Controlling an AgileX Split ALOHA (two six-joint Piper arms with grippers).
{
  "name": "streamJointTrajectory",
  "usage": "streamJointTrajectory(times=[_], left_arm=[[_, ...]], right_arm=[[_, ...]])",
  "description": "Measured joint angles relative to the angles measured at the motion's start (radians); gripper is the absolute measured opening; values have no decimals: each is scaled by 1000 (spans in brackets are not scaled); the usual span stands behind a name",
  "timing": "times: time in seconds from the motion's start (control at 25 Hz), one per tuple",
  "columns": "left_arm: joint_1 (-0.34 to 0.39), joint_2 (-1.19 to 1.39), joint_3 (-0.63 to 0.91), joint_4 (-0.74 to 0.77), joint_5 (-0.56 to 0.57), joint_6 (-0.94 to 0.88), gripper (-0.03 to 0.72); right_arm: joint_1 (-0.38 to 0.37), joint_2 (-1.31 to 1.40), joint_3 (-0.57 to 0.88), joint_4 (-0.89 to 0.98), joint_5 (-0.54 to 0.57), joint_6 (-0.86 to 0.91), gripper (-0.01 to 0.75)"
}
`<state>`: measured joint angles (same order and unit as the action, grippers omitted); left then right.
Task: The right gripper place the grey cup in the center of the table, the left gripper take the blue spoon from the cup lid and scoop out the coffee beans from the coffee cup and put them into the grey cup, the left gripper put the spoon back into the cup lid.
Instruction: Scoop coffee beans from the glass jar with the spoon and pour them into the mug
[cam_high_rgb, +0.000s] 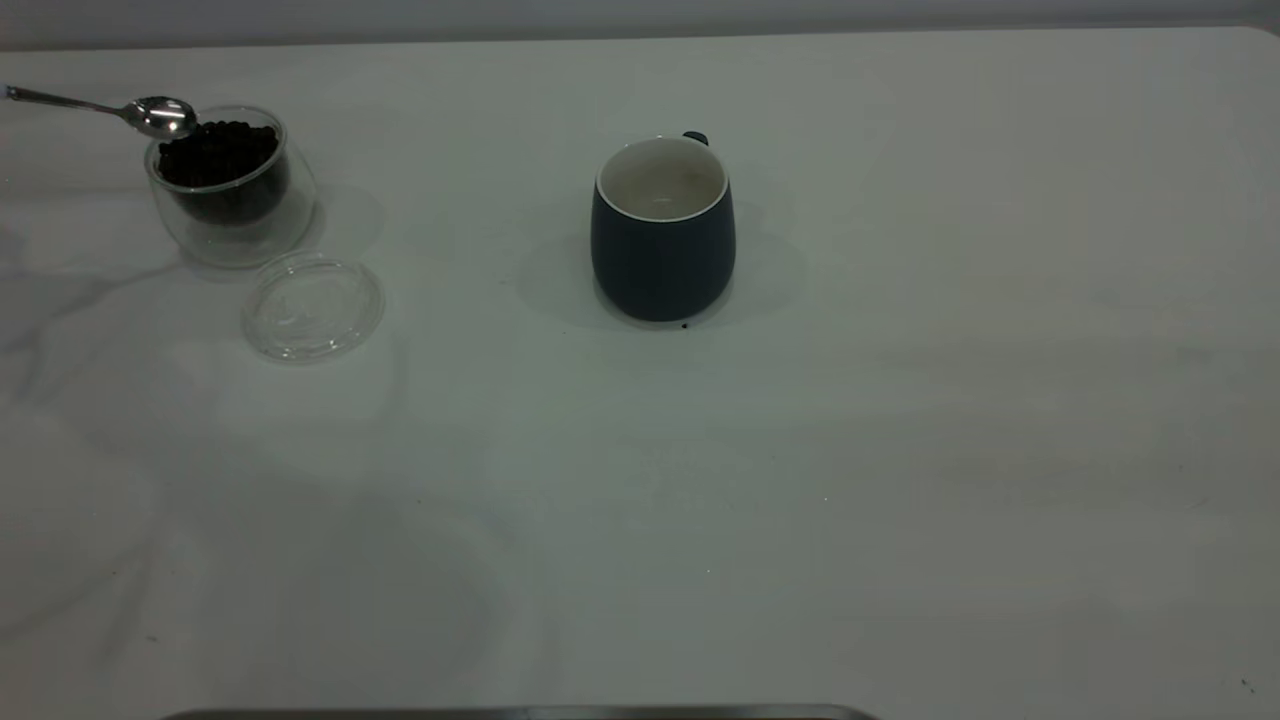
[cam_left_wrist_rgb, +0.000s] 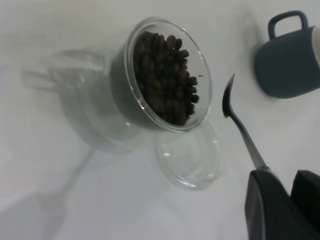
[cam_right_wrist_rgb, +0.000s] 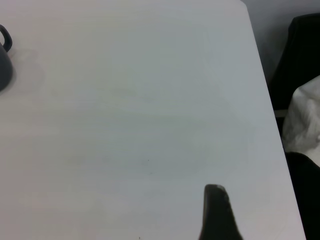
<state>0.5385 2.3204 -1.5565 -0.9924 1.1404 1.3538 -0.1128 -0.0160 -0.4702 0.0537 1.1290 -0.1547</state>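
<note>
The grey cup (cam_high_rgb: 662, 235) stands upright mid-table, its white inside bare; it also shows as grey cup (cam_left_wrist_rgb: 290, 62) and at the edge of the right wrist view (cam_right_wrist_rgb: 4, 65). At the far left the glass coffee cup (cam_high_rgb: 232, 190) (cam_left_wrist_rgb: 150, 75) holds coffee beans (cam_high_rgb: 218, 150) (cam_left_wrist_rgb: 165, 75). The clear cup lid (cam_high_rgb: 313, 305) (cam_left_wrist_rgb: 192, 157) lies bare in front of it. My left gripper (cam_left_wrist_rgb: 285, 177) is shut on the spoon (cam_high_rgb: 150, 112) (cam_left_wrist_rgb: 235, 112); the shiny bowl hovers at the glass rim with nothing in it. The spoon's blue handle is hidden. My right gripper (cam_right_wrist_rgb: 216, 205) hangs over bare table.
The white table (cam_high_rgb: 900, 450) stretches wide to the right and front. One dark speck (cam_high_rgb: 684, 325) lies at the mug's base. A metal strip (cam_high_rgb: 520, 712) runs along the front edge. Past the table's right edge are a dark shape and white cloth (cam_right_wrist_rgb: 305, 125).
</note>
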Motion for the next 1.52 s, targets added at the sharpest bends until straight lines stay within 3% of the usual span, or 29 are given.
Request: streamJointTrajectory(times=[0.52,0.84,1.52], left_arm=[[-30,40,0,-71,-132,279,122],[-87,41,0,-85,-158,459,122],[-90,65,0,-49,-252,450,122]], right_arm=[[0,0,0,0,0,0,459],[0,0,0,0,0,0,459],[0,0,0,0,0,0,459]])
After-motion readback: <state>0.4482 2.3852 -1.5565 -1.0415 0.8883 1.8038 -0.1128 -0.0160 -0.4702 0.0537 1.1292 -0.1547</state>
